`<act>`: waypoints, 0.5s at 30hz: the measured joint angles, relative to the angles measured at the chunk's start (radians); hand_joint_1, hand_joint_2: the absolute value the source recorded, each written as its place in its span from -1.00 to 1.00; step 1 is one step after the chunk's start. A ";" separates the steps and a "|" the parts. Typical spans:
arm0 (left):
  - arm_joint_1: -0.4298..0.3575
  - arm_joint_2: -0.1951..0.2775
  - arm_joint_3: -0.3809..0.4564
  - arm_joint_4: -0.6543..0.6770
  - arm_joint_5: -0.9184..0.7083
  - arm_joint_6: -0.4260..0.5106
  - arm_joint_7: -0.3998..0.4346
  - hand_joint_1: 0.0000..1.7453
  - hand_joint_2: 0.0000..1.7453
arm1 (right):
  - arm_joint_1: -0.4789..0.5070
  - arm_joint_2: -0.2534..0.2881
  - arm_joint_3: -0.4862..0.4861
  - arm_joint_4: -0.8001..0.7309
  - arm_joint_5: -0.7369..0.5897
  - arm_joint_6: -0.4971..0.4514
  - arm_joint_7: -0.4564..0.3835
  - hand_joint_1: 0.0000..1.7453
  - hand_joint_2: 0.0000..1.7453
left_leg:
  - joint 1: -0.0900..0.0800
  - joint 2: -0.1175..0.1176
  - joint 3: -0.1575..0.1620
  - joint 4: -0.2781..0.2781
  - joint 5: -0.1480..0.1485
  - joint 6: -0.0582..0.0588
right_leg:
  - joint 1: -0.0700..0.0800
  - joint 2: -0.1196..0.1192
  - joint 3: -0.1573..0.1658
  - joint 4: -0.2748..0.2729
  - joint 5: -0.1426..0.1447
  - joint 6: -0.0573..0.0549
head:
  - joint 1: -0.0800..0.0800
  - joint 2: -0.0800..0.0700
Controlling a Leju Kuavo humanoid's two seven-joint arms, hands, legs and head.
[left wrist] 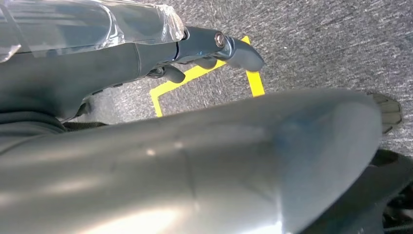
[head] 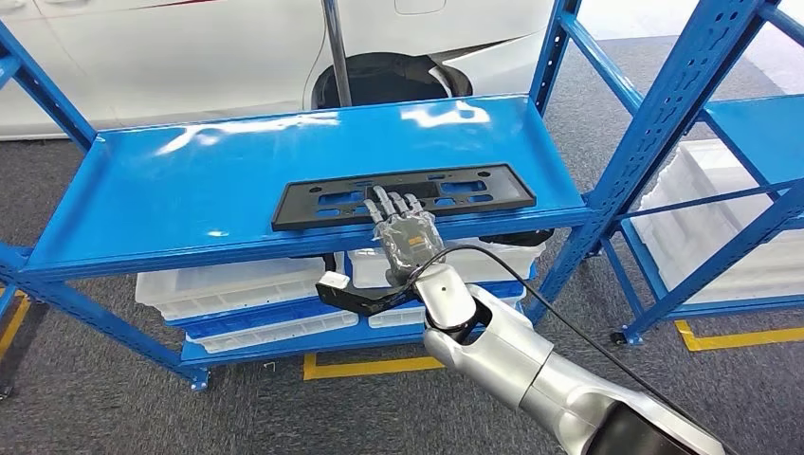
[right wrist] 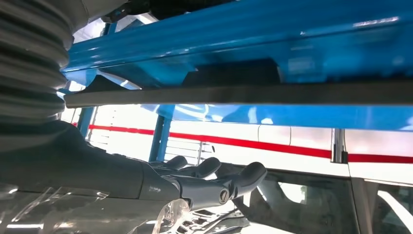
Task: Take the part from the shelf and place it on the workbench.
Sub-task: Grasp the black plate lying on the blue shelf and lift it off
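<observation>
The part is a long flat black plate with cut-outs, lying on the top board of the blue shelf near its front edge. My right hand reaches in from the front. Its fingers hover spread above the plate's near edge, left of its middle, and no grip shows. In the right wrist view the right hand has its fingers stretched out above the blue shelf's top board. My left hand hangs over the grey floor with nothing in it.
White plastic bins sit on the shelf's lower board. A second blue rack with white bins stands to the right. A white car is behind the shelf. Yellow tape marks the grey floor.
</observation>
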 joint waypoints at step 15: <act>0.004 -0.003 0.000 0.000 0.000 0.001 -0.009 -1.00 -1.00 | 0.003 0.017 0.019 0.007 -0.022 0.004 -0.012 -1.00 1.00 | 0.012 0.000 -0.028 -0.023 0.053 0.010 | -0.003 0.002 0.023 0.024 -0.048 0.033 | -0.004 0.000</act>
